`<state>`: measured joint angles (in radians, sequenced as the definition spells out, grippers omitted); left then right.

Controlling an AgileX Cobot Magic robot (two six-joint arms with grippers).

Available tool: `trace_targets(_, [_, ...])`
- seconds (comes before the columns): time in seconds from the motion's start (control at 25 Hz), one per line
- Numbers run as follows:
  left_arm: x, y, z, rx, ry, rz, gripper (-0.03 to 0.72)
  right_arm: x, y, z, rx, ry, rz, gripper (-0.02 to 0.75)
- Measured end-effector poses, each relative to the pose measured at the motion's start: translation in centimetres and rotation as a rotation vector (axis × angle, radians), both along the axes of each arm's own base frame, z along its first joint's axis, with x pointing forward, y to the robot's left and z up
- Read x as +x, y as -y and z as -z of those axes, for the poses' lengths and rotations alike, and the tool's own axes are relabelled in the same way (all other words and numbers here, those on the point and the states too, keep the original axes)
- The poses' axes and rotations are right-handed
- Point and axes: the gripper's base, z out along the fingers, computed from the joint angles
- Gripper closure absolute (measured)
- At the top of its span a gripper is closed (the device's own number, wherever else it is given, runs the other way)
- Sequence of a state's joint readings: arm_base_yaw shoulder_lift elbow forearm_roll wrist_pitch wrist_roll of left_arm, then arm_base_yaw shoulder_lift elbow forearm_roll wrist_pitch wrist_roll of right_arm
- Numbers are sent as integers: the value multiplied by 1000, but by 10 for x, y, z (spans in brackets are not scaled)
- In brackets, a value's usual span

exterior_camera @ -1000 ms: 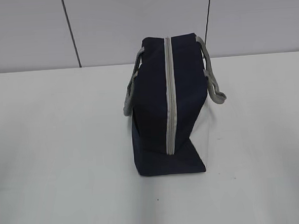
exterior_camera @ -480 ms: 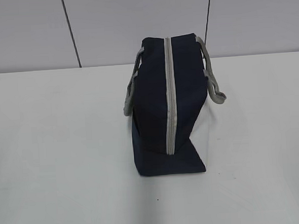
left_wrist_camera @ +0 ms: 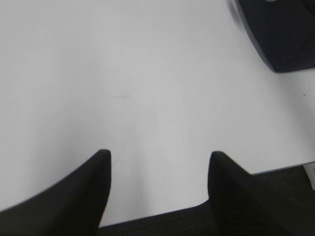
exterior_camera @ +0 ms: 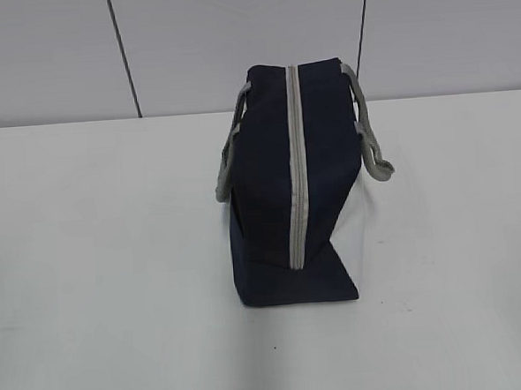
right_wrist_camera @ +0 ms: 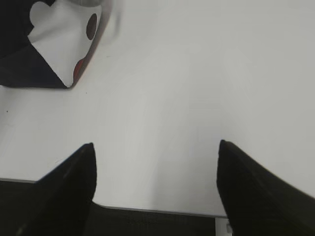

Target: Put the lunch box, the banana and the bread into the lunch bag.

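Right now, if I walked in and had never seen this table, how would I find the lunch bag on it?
Look at the white table in front of the grey panelled wall. Near its middle stands the lunch bag, a navy-blue fabric tote with a pale grey zipper running along its top, zipped shut, and grey strap handles drooping at both sides. It is the only object standing there.

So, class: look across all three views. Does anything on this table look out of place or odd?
The lunch bag stands alone on the table, its zipper shut. No lunch box, banana or bread shows in any view. Both grippers hang open over bare tabletop.
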<state>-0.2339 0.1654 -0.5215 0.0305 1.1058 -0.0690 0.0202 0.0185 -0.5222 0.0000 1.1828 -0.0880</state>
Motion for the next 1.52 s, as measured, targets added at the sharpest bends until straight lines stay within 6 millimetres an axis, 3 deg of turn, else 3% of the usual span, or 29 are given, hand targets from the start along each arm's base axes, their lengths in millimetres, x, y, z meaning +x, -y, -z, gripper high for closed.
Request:
trace_targets(0.56, [-1, -1, 0, -1, 7, -11, 254, 4, -1, 2, 9, 21, -3, 174])
trace_targets(0.96, [-28, -4, 0, -21, 176, -221, 254, 4, -1, 2, 10, 21, -4, 174])
trace_targets(1.52, [-29, -4, 0, -19, 180, -246, 254, -2, -1, 2, 9, 58, -3, 174])
